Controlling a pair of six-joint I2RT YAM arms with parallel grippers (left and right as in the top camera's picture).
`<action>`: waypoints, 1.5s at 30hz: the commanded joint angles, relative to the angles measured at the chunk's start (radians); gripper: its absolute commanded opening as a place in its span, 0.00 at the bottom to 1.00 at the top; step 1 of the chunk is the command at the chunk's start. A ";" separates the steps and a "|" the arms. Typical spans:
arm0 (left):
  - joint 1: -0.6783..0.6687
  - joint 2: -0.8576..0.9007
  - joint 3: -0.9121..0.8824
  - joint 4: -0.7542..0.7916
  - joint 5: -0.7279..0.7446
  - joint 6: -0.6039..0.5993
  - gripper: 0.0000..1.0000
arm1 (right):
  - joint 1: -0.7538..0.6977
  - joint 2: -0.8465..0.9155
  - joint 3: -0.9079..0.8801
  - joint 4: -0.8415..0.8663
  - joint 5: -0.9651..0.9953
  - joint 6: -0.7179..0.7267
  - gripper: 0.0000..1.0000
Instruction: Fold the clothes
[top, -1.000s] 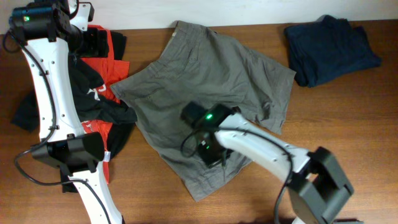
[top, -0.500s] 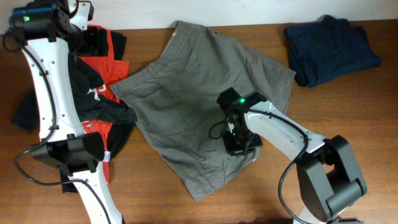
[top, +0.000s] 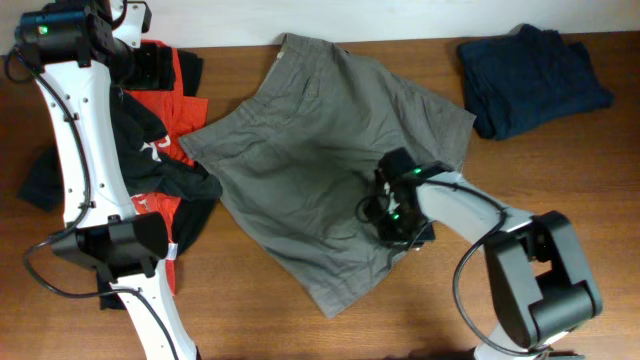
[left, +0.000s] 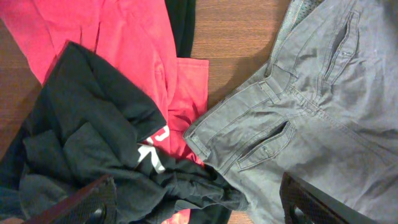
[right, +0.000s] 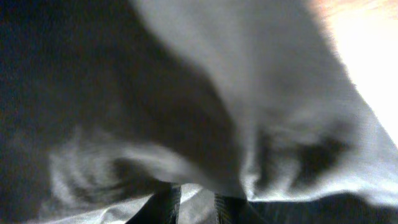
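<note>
Grey shorts (top: 320, 150) spread wrinkled across table (top: 560, 200), beside heaped red and black shirts (top: 165, 140) | right gripper (top: 398, 222) lowered part open onto cloth at shorts' right edge | left gripper (left: 196, 194) splayed wide above shirts, empty | risk: thin pinch slipping, or one-sided pull dragging shorts askew rather than folding

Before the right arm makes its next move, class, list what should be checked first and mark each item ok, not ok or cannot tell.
1. Left gripper open, empty: ok.
2. Right gripper gripping the grey shorts: cannot tell; cloth bunches at it.
3. Shorts lying flat: not ok, wrinkled.
4. Shorts apart from black shirt: not ok, they touch.
5. Navy garment apart from shorts: ok.
</note>
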 joint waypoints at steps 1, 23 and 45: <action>-0.024 0.012 -0.006 -0.008 0.003 0.013 0.84 | -0.126 -0.006 -0.006 0.029 0.043 0.010 0.24; -0.135 0.121 -0.005 -0.113 0.003 0.126 0.84 | -0.603 -0.092 0.212 -0.100 -0.145 -0.211 0.28; -0.143 -0.179 -0.173 -0.120 0.004 -0.024 0.84 | -0.587 -0.821 0.284 -0.678 -0.146 -0.142 0.59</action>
